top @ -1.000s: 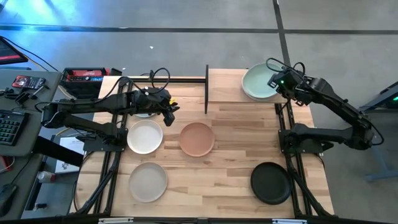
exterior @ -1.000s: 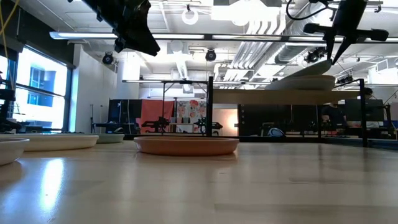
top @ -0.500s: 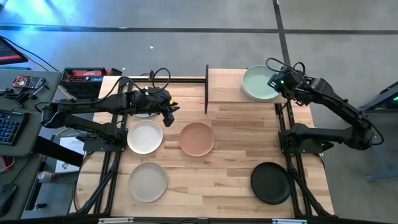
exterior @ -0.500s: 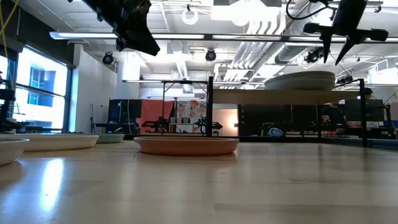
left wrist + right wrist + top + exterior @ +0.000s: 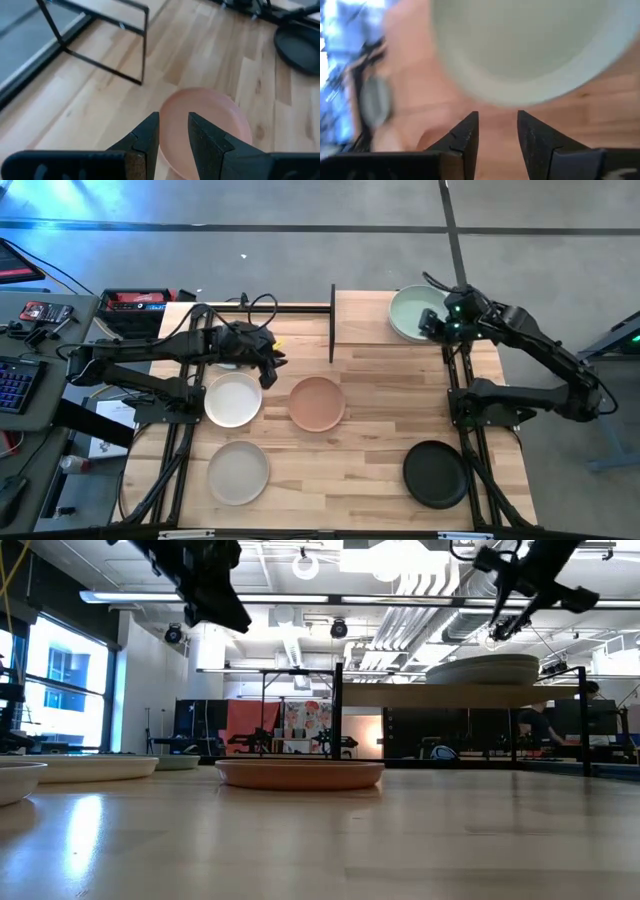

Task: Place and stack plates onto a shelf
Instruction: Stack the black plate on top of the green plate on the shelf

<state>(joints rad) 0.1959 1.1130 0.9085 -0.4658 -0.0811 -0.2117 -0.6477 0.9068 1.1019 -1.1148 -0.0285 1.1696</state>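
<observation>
Right gripper (image 5: 432, 326) hangs above the shelf (image 5: 362, 319) at the table's far end, over the near-right rim of the mint green plate (image 5: 413, 310), which lies flat on the shelf's right half. Jaws parted, nothing between them; in the low view it sits clear above the plate. Seen level, the pile under it looks more than one plate thick — can't count them. Left gripper (image 5: 268, 363) hovers over the tabletop just beyond the white plate (image 5: 233, 399), fingers a little apart and empty. Its wrist view looks down onto the terracotta plate (image 5: 205, 130) directly ahead. The relation that matters: five plates lie on the table, one partly hidden under the left arm. White, terracotta and light grey (image 5: 238, 471) sit on the left and middle, close to the left arm. The black plate (image 5: 435, 473) lies at the near right corner, well apart from the right gripper, back toward that arm's base. Round plates — no long axis, any rim point serves. My guess is the left arm is nearer the next pick.
</observation>
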